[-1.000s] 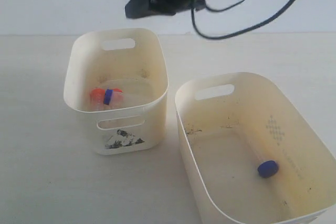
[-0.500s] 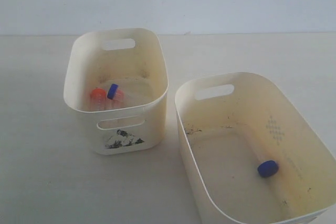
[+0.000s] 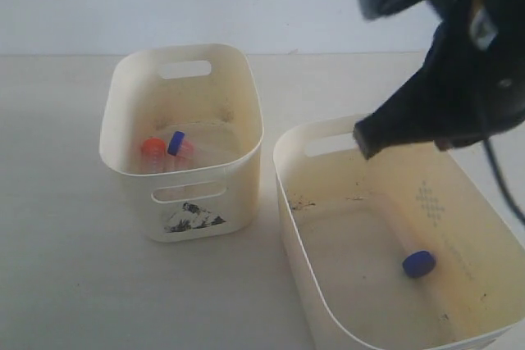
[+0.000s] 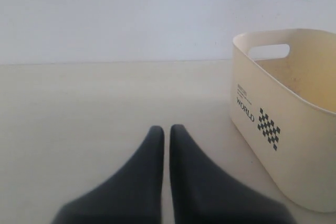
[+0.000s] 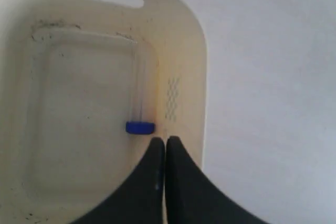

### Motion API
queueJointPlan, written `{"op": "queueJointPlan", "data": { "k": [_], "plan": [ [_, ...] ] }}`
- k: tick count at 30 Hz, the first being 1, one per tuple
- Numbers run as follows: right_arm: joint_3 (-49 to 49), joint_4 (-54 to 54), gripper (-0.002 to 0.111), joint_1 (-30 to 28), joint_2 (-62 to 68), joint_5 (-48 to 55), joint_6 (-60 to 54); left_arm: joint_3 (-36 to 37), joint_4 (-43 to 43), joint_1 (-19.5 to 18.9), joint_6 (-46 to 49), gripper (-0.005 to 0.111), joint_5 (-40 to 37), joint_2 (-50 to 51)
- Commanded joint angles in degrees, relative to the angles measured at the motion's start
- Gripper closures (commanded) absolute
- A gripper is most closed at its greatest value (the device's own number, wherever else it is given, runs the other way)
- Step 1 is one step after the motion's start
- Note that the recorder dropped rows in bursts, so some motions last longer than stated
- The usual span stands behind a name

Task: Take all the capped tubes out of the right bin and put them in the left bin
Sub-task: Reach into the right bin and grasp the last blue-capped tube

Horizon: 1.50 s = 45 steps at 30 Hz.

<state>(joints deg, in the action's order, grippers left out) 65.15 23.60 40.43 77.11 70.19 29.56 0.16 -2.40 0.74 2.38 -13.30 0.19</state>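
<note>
Three small clear capped tubes (image 3: 168, 149), orange and blue topped, lie heaped in the cream plastic left bin with the torn black label (image 3: 135, 194). Only one clear tube with a blue cap (image 3: 414, 256) lies in the cream right bin with the dotted diamond pattern (image 3: 472, 219), flat on the floor along its right wall, so that looks like the one to fetch. The right pincer (image 5: 165, 139) hangs over that bin, tips pressed together and empty. The tube sits below it, apart, its cap just off the tips. The left pincer (image 4: 166, 128), also pressed together, idles low over the pale desk (image 3: 66, 268).
</note>
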Motion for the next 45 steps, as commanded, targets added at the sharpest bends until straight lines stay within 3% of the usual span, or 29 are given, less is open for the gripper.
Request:
{"op": "queueJointPlan", "data": {
  "k": [1,7,10,13,17,19,45],
  "plan": [
    [-0.8,1.0,0.109,2.0,7.1,-0.2,1.4,-0.2,0.1,-0.1,-0.4,0.102,0.5,-0.2],
    [-0.8,0.9,0.109,2.0,16.1,-0.2,1.4,-0.2,0.1,-0.1,-0.4,0.102,0.5,-0.2],
    [-0.8,1.0,0.103,2.0,19.9,-0.2,1.4,-0.2,0.1,-0.1,-0.4,0.102,0.5,-0.2],
    [-0.8,0.9,0.083,2.0,22.5,-0.2,1.4,-0.2,0.1,-0.1,-0.4,0.102,0.5,-0.2],
    [-0.8,0.3,0.041,2.0,24.9,-0.2,3.1,-0.2,0.1,-0.1,-0.4,0.102,0.5,-0.2],
    [-0.9,0.2,0.032,2.0,25.9,-0.2,4.4,-0.2,0.1,-0.1,-0.4,0.102,0.5,-0.2],
    [-1.2,0.8,0.031,0.6,34.9,-5.8,7.0,-0.2,0.1,-0.1,-0.4,0.102,0.5,-0.2]
  ]
}}
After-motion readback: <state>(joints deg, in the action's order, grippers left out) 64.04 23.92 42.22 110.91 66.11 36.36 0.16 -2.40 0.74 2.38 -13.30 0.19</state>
